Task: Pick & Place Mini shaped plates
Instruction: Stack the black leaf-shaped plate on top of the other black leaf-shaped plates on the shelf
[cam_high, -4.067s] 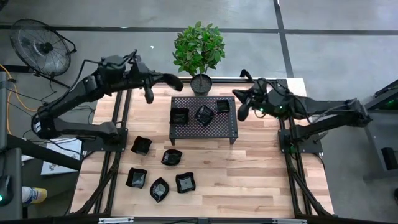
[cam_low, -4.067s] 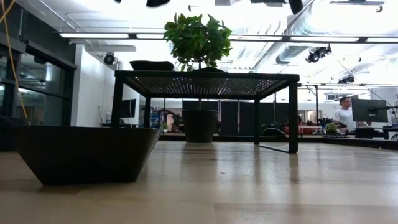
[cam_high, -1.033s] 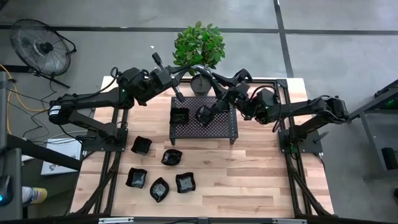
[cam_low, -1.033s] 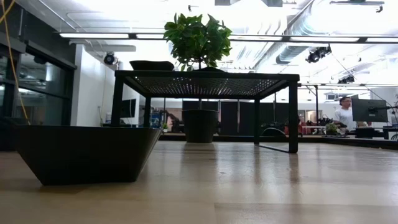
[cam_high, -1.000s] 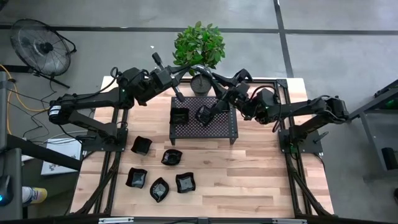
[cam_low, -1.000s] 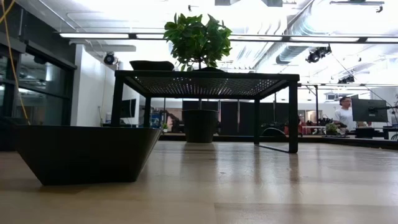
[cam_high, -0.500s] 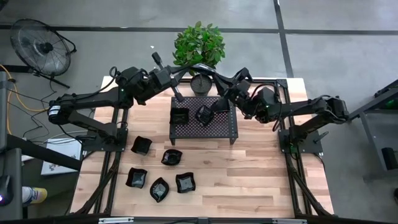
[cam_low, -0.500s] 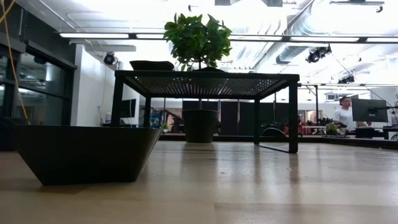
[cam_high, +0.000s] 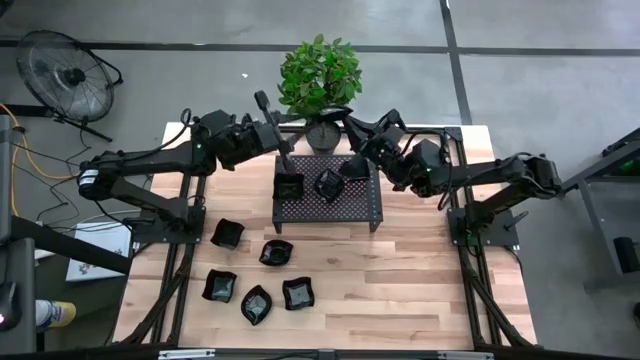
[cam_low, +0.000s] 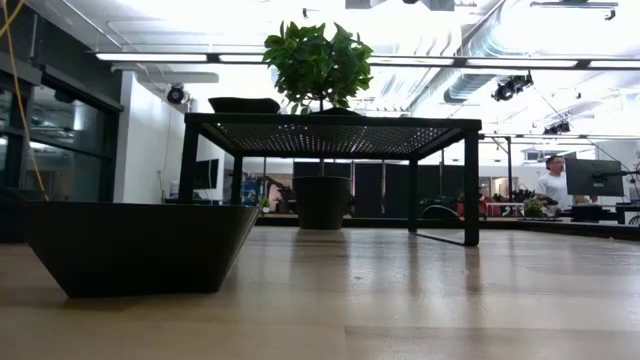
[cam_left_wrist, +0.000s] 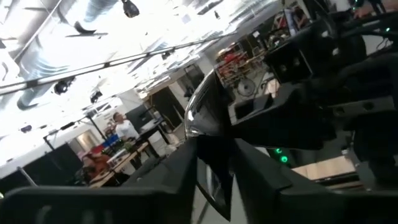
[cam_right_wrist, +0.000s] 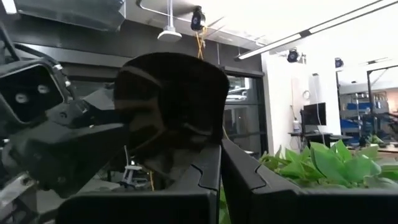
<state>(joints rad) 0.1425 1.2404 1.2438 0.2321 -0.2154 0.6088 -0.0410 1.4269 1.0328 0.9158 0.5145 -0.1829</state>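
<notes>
High view: both arms meet above rack (cam_high: 330, 190), near plant pot (cam_high: 323, 132).
R gripper (cam_right_wrist: 219, 163): fingers pinched tight on a mini plate (cam_right_wrist: 171, 109), held up in air.
L gripper (cam_left_wrist: 214, 163): fingers just spread apart either side of same plate's rim (cam_left_wrist: 208, 112).
Changed: R closed on it, L let go.
Meaning: handover looks done; R to place it.
Other plates: three on rack, five on table (cam_high: 420, 280).

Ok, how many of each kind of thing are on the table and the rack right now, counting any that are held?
Mini shaped plates: 9
Perforated rack: 1
Potted plant: 1
Total: 11
</notes>
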